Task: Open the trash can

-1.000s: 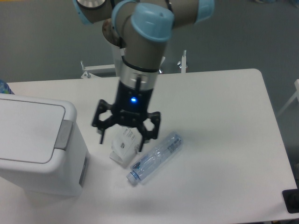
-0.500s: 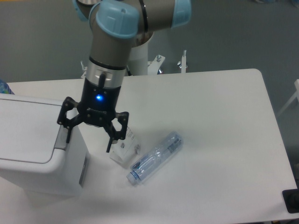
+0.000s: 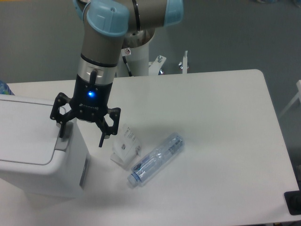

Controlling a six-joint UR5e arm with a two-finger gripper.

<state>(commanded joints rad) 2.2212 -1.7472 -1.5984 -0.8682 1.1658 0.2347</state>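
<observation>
The trash can [image 3: 33,146] is a large white boxy bin at the left of the table, its flat lid down. Its grey push-button tab [image 3: 63,138] sits on the right edge of the lid. My gripper [image 3: 81,137] is open and empty, pointing down. Its left finger hangs right over the grey tab; I cannot tell whether it touches. Its right finger hangs beside the bin's right side, over the table.
A small white carton [image 3: 125,147] lies just right of the gripper. A clear plastic bottle [image 3: 156,159] lies on its side beside the carton. The white table [image 3: 221,132] extends to the right. A black object [image 3: 293,202] sits at the bottom right corner.
My gripper has moved left from above the carton to the bin's right edge, staying open. The carton, bottle and bin have not moved.
</observation>
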